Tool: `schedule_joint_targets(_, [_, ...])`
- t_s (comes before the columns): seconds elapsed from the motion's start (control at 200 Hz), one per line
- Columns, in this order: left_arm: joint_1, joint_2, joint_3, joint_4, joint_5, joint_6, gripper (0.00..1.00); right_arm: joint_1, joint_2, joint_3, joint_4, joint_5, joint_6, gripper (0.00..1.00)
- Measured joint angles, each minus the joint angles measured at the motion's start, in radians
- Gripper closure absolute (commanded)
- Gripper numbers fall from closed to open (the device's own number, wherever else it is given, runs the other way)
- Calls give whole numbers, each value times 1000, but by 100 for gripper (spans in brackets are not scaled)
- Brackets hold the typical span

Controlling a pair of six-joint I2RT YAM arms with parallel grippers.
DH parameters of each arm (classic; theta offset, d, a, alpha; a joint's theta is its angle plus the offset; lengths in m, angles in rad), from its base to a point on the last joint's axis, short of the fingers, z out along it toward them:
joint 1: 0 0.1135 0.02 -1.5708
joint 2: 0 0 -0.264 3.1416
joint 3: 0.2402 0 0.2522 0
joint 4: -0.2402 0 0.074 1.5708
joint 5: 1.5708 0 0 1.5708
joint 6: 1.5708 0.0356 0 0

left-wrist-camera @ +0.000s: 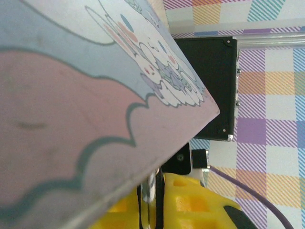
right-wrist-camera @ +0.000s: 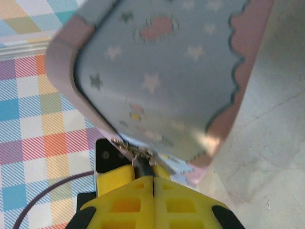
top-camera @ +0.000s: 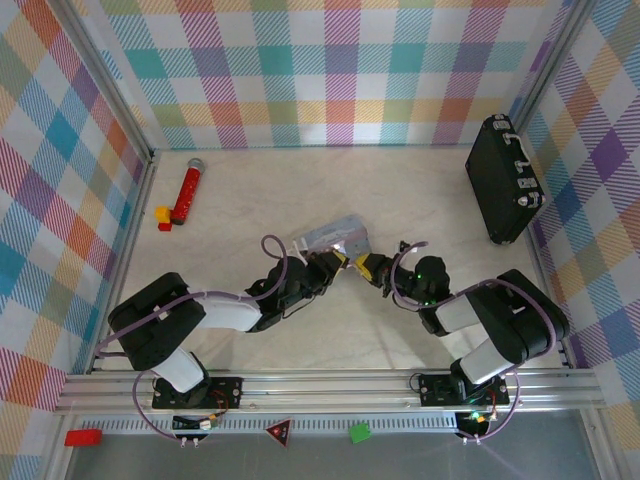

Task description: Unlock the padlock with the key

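- Left hand (top-camera: pixel 324 263) clamped on the padlock at the edge of the pale blue cartoon tin (top-camera: pixel 330 238), tilted over the beige counter (top-camera: pixel 300 190).
- Right hand (right-wrist-camera: pixel 152 177) clenched, with the tiny dark metal padlock (right-wrist-camera: pixel 142 164) at its tips (key too small to tell).
- Keep the tin still — twist gently, no yanking.

The tin (top-camera: pixel 330 240) is at the middle of the table (top-camera: pixel 300 340), with the left gripper (top-camera: pixel 322 262) at its left and the right gripper (top-camera: pixel 360 264) at its right. The briefcase (top-camera: pixel 503 180) stands far right, the microphone-shaped toy (top-camera: pixel 187 192) far left.
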Motion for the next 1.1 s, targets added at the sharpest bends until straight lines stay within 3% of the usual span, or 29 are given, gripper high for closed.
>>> schedule_joint_targets(0.28, [-18,18,6,33,-24,-14,100,3,-1,43,-51,65,-5,100])
schedule_joint_targets(0.75, [-18,21,6,35,-77,-24,100,167,-85,27,-149,414,-38,100])
schedule_joint_targets(1.1, [-23,18,13,14,-81,-20,100,263,-71,29,-151,513,-30,100])
